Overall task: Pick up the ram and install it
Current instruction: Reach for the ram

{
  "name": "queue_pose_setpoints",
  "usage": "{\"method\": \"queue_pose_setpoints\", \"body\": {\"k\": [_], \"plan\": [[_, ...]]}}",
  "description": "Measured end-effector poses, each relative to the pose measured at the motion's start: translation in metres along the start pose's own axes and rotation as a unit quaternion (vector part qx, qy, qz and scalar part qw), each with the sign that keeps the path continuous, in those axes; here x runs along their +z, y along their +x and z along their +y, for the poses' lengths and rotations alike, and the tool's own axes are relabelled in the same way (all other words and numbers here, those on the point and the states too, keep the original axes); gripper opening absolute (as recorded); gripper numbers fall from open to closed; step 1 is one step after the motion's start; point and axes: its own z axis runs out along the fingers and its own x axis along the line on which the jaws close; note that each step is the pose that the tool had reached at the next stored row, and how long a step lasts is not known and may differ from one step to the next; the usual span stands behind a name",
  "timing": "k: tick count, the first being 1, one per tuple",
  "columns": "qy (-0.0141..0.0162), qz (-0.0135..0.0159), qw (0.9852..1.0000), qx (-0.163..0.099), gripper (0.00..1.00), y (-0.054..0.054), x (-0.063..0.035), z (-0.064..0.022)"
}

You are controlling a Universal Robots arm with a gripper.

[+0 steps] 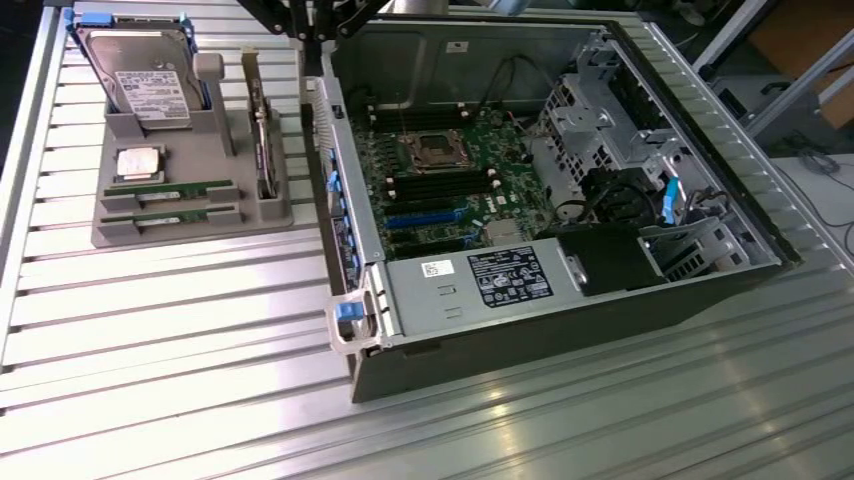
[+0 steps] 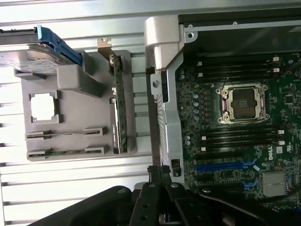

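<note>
**A:** Where is the ram point(image 1: 170, 187) sitting relative to the jaws?

**B:** It is standing on edge in the grey holder point(image 1: 200, 236), in the exterior view's upper left. A second stick point(image 1: 170, 213) is lying just beside it. The jaws are hanging at the top centre, over the side wall of the open case point(image 1: 324, 150). So the ram is lying down and to the exterior view's left of them.

**A:** Which way is its long axis running?

**B:** Left to right across the frame, roughly along the ribs of the bench point(image 1: 160, 330) and about square to that case wall.

**A:** Are the jaws carrying anything?

**B:** No. They are pressing fully together and gripping nothing.

**A:** What else is the holder keeping?

**B:** A hard drive point(image 1: 140, 75) is leaning at the back, and the silver CPU point(image 1: 140, 162) is lying flat just above the sticks. A bracketed card point(image 1: 267, 150) is standing on edge at the side nearest the case.

**A:** And what is the case holding?

**B:** It is showing an empty CPU socket point(image 1: 434, 150). The dark memory slots point(image 1: 447, 188) appear to be holding no stick.
</note>
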Motion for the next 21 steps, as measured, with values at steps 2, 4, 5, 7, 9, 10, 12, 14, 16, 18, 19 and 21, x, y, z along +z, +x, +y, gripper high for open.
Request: {"method": "queue_pose_setpoints", "body": {"k": [2,4,5,7,9,10,12,14,16,18,19,21], "plan": [[0.0,0.0,1.0,0.0,0.11,0.002,-0.0001,-0.0002],[0.0,0.0,1.0,0.0,0.11,0.005,-0.0002,-0.0004],[0.0,0.0,1.0,0.0,0.11,0.006,-0.0002,-0.0005],[0.0,0.0,1.0,0.0,0.11,0.008,-0.0002,-0.0006],[0.0,0.0,1.0,0.0,0.11,0.01,-0.0003,-0.0008],[0.0,0.0,1.0,0.0,0.11,0.012,-0.0003,-0.0009],[0.0,0.0,1.0,0.0,0.11,0.014,-0.0004,-0.0011],[0.0,0.0,1.0,0.0,0.11,0.016,-0.0005,-0.0012],[0.0,0.0,1.0,0.0,0.11,0.018,-0.0005,-0.0014],[0.0,0.0,1.0,0.0,0.11,0.021,-0.0006,-0.0016],[0.0,0.0,1.0,0.0,0.11,0.022,-0.0006,-0.0016],[0.0,0.0,1.0,0.0,0.11,0.024,-0.0007,-0.0018]]}}
